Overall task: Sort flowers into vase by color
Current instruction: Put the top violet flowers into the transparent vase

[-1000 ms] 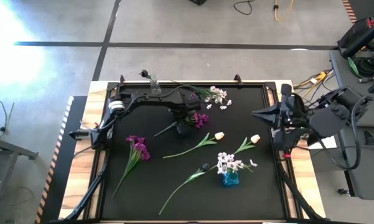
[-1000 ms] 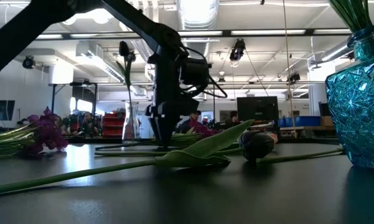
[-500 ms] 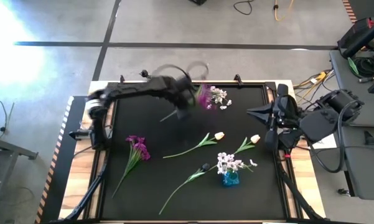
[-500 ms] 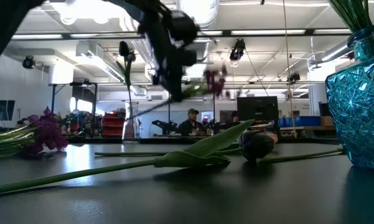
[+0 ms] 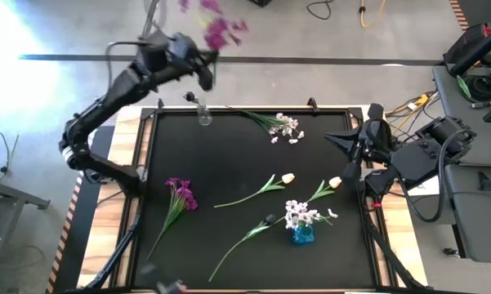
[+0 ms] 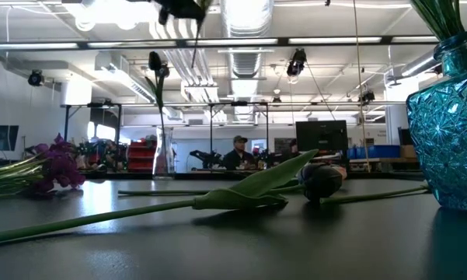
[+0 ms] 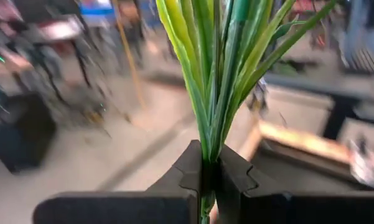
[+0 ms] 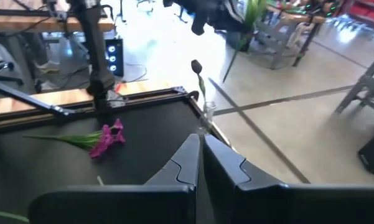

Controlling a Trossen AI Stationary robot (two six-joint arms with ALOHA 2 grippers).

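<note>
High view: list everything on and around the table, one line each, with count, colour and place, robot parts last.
Purple flower held: one, magenta, lifted high beyond the table's far edge in the left hand.
Purple flower lying: one, magenta, left part of the mat.
White flower spray: one, white, far middle of the mat.
Tulips: two, cream, middle and right of the mat.
Dark bud flower: one, dark, lying near the blue vase.
Blue vase: one, blue glass, near right, holding white flowers.
Clear vase: one, clear, far left edge, holding a dark bud stem.
Mat: one, black, covers the table.
Left hand: shut on the purple flower's stems.
Right hand: shut, empty, at the table's right edge.
</note>
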